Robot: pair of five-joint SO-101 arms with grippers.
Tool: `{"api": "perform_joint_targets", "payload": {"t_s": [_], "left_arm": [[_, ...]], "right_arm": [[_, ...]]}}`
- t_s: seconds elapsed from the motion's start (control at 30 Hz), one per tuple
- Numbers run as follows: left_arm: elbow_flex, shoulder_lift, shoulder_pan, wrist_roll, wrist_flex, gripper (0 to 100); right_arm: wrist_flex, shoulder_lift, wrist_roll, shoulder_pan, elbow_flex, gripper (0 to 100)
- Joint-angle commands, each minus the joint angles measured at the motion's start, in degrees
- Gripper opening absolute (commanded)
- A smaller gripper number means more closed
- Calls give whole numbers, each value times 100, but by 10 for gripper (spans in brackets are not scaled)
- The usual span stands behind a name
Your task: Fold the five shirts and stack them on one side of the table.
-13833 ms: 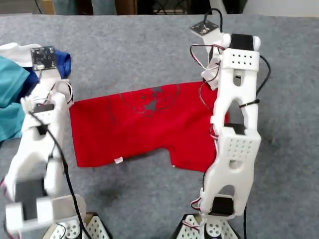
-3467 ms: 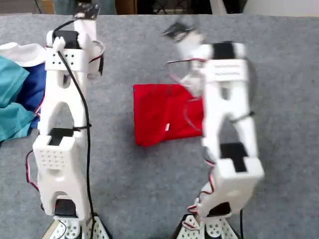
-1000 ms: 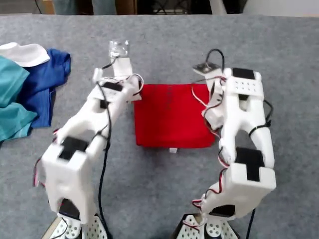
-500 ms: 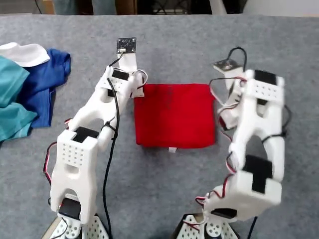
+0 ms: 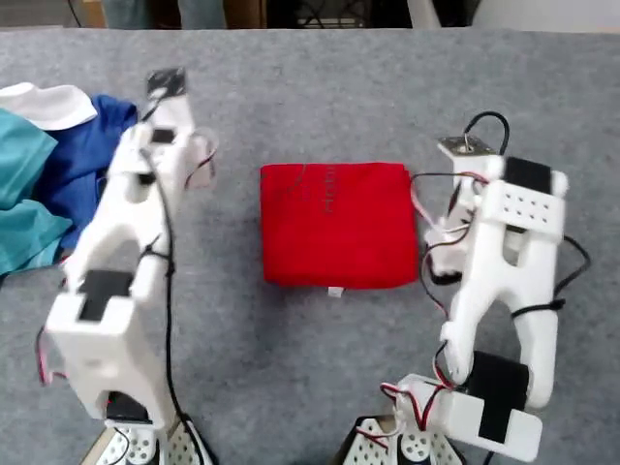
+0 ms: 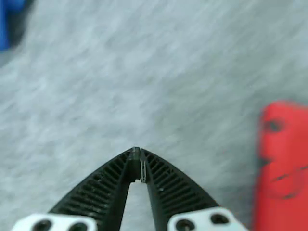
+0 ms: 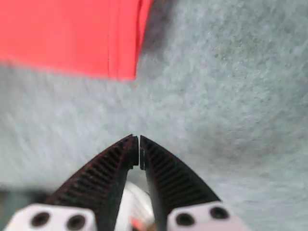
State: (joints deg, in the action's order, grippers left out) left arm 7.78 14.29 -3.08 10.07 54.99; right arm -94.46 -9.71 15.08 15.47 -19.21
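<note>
A red shirt (image 5: 336, 225) lies folded into a neat square in the middle of the grey table. Its edge also appears as the red shirt (image 6: 283, 168) and the red shirt (image 7: 77, 33) in the wrist views. At the table's far left lies a heap of shirts: a blue shirt (image 5: 82, 160), a teal shirt (image 5: 21, 189) and a white shirt (image 5: 48, 102). My left gripper (image 6: 136, 153) is shut and empty over bare table, between the heap and the red shirt. My right gripper (image 7: 135, 141) is shut and empty just off the red shirt's right edge.
The table is covered in grey felt (image 5: 320, 87). Both arm bases (image 5: 387, 441) stand at the near edge. The right side of the table beyond the right arm is bare felt.
Both arms have drawn away from the folded red shirt: the left arm swung left toward the shirt heap, the right arm shifted right and back. The shirt, spread out earlier, has since been folded.
</note>
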Motion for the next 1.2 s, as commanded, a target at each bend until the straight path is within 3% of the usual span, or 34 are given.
{"api": "perform_joint_targets", "payload": {"t_s": [0.0,0.1,0.2,0.5,0.73,0.83,1.0,1.07,1.17], "left_arm": [[2167,-1327,-286,-484,-1327,28],[3398,-1987,-338,-598,-2514,29],[3837,-2321,-321,-571,-3182,29],[3864,-2347,-321,-589,-3209,29],[3864,-2356,-338,-598,-3209,29],[3846,-2356,-365,-598,-3209,29],[3846,-2365,-365,-571,-3209,29],[3846,-2365,-365,-571,-3209,29],[3846,-2365,-365,-571,-3209,29]], "right_arm": [[308,-119,-1582,-457,-40,113],[352,-4,-2277,-800,-66,253],[598,251,-3033,-1187,-57,319],[2127,1780,-4273,-1987,-48,321],[2611,2721,-4387,-1987,-48,318],[2629,2826,-4343,-1925,-40,257],[2611,2826,-4009,-1864,57,8],[2576,2818,-3982,-1811,145,43],[2514,2809,-3798,-1591,497,12]]}}
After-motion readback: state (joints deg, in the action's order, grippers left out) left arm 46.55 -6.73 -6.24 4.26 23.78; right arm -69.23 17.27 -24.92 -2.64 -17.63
